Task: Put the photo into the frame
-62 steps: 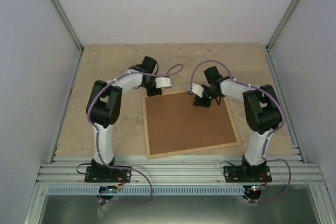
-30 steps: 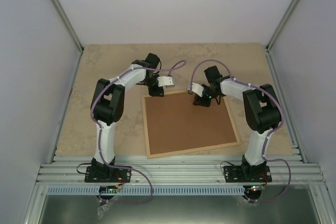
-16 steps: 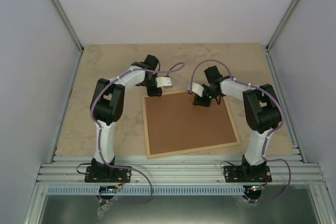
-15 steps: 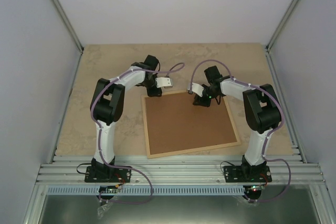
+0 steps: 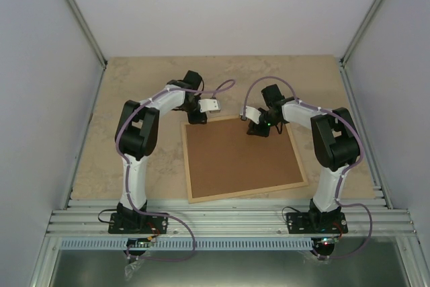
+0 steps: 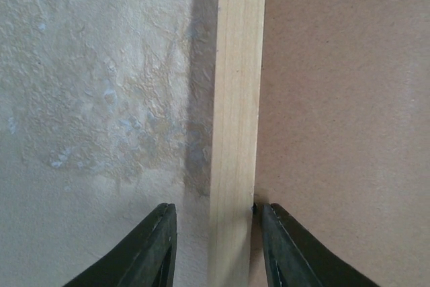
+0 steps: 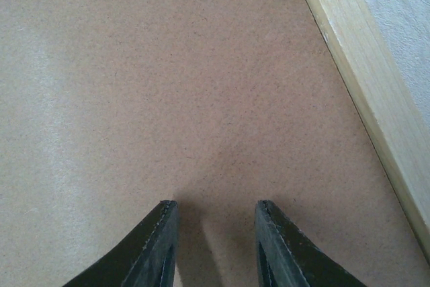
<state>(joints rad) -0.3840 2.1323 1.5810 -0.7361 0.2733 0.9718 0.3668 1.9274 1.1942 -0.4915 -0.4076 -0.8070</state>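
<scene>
Frame (image 5: 246, 193) of pale wood lies flat on the worktop (image 5: 134, 85), between the two arms, back side up, with the brown backing board (image 5: 242, 156) filling its recess. You cannot see the photo in any view, so you cannot tell whether it sits under that board or elsewhere. Treat the frame as stiff and probably light, but its thin rails and clear pane are likely fragile. Take it by a wooden rail, never by pressing on the middle. The board looks rigid and seated inside the rails, so expect to get at it only from an edge or corner. When you reach the print, judge it as thin paper that creases easily, and hold it by the white border. Your left claw (image 6: 215, 214) is at the far left corner with its fingers apart astride the rail, the inner one at the wood and the outer one clear of it. Your right claw (image 7: 215, 208) stands apart over the board near the far right rail, gripping nothing.
</scene>
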